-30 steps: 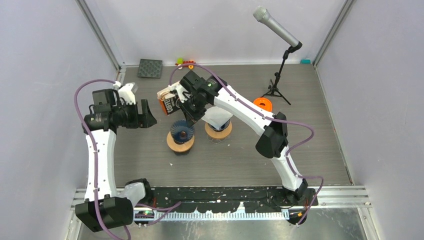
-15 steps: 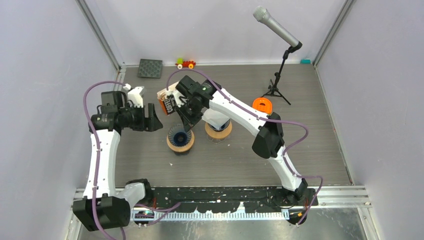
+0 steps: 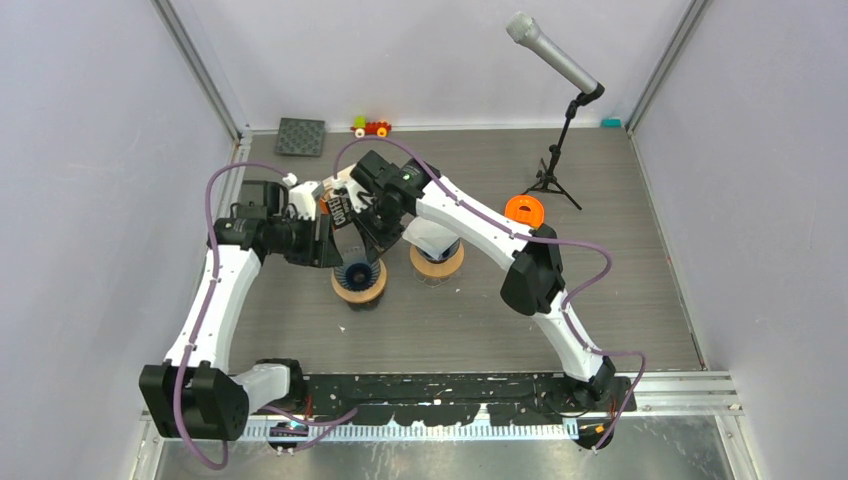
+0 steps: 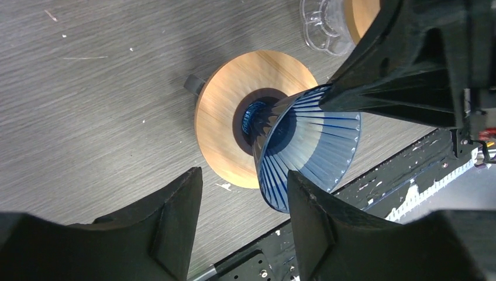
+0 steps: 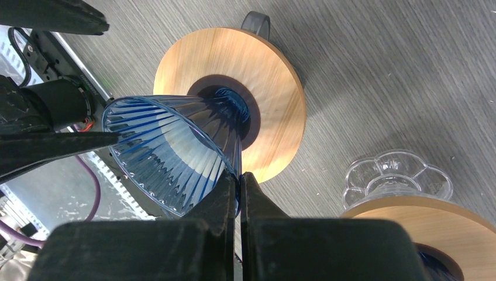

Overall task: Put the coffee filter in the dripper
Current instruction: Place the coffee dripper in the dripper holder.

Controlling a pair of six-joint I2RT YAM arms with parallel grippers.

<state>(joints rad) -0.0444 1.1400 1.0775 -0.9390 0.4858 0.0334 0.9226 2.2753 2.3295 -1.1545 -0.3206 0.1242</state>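
Right wrist, unlike top: closed end effector (image 5: 240, 178) at dripper (image 5: 169, 152) rim

Microphone (image 3: 552, 52) on tripod stand (image 3: 553, 172), orange disc (image 3: 525, 208) near its feet, black square mat (image 3: 301, 137), colourful toy (image 3: 371, 127) nearby

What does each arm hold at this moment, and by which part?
The right fingers seem to pinch the blue dripper by its rim. The left fingers are open and hold nothing.
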